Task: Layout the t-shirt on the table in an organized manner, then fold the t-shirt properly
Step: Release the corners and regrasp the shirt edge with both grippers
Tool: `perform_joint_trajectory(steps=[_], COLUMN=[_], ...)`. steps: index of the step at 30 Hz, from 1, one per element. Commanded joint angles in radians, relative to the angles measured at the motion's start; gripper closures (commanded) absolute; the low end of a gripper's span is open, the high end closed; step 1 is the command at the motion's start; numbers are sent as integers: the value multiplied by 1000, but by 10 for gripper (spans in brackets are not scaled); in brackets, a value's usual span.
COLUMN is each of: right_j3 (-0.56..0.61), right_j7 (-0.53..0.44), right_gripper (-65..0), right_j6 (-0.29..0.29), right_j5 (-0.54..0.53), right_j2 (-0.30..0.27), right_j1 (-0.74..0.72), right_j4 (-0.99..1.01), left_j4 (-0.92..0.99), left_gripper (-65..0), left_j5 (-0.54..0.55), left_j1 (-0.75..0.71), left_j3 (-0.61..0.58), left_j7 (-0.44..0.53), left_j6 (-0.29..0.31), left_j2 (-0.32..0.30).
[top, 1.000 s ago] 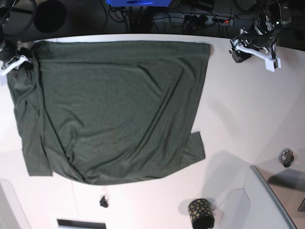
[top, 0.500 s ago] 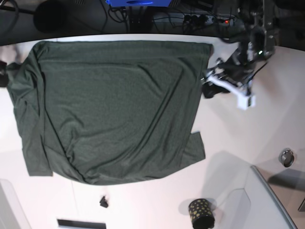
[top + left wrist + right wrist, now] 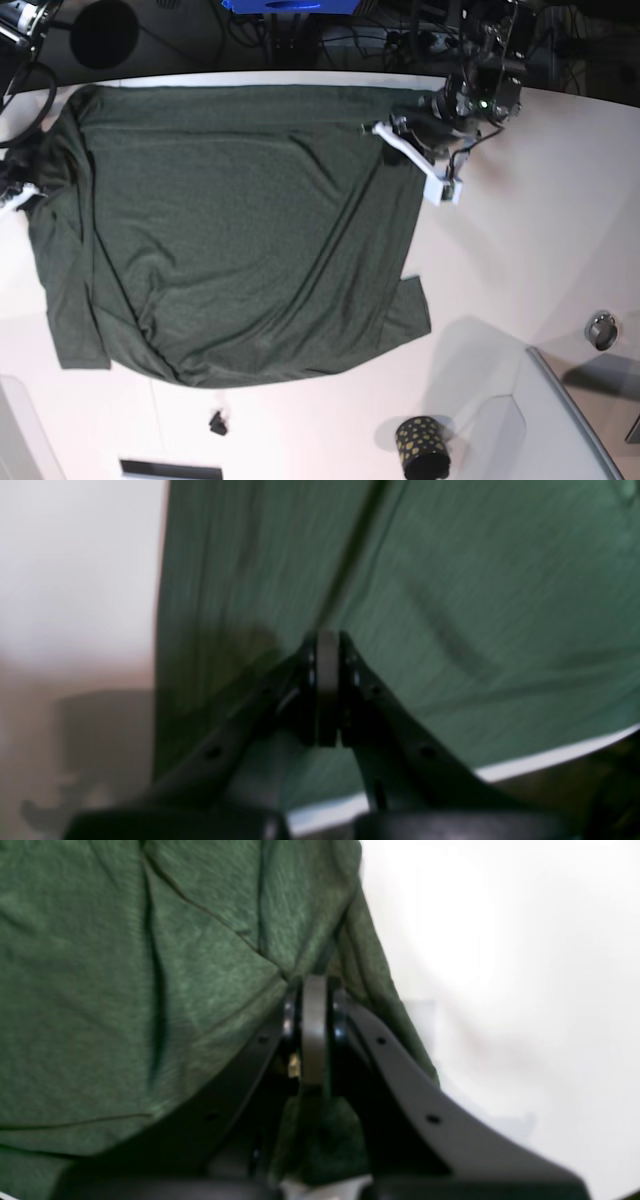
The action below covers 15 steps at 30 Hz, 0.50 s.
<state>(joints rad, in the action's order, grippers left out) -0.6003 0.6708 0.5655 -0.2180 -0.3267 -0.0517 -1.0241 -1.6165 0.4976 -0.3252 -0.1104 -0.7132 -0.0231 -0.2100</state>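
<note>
The t-shirt (image 3: 235, 230) is lying spread across the white table (image 3: 510, 240), filling most of its left and middle part in the base view, with long creases running down it and a small flap sticking out at its lower right edge. The left pincer (image 3: 385, 132) is sitting over the shirt's upper right corner in that view, its white finger angling out past the cloth edge onto bare table. In the left wrist view the left pincer (image 3: 327, 645) is showing its jaws pressed together, with green fabric spreading out behind the tips; the picture is blurred, so it may be pinching a fold, though that cannot be made out for sure. The right pincer (image 3: 314, 990) is likewise clenched, jaws meeting right at a rumpled edge of the shirt (image 3: 150, 990) (the bare table is lying just to the right of that edge), and whether cloth is caught between them is unclear. A black cup with gold dots (image 3: 424, 447) is standing near the front edge, well apart from the shirt, beside a grey raised panel (image 3: 560, 430).
</note>
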Motion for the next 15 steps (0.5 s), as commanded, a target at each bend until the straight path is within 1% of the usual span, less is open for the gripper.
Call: perform_joint_trajectory(steps=[1,4,7,9,11,13,15], right_j3=[-5,-4,-4,-4,-5,-10,-11], right_j7=[-23,-55,-102,-150,-227,-302,-351], right_gripper=[-8,-8,-8,-8,-8,-8,-6], right_j6=[3,3,1,1,1,1,0], right_j5=[10,12,33,104,190,254,303], right_j2=[-22,-30,-33,-33,-32,-32,-32], right_j1=[-14,-15,-43,-75,-106,-132,-156], right_j4=[8,70,144,202,278,331,373], left_j4=[-17,-17,6,46,94,127,146], left_gripper=[0,0,0,0,0,0,0], left_j5=[-18,-96,-118,-118,-121,-119,-119], left_j1=[-7,-42,-53,-48,-45,-45,-45], left_j3=[4,2,10,11,13,13,16], left_j7=[13,13,13,13,13,17,19], left_j6=[5,5,5,7,9,9,10], left_j2=[-4,-4,-4,-6,-12,-21,-22])
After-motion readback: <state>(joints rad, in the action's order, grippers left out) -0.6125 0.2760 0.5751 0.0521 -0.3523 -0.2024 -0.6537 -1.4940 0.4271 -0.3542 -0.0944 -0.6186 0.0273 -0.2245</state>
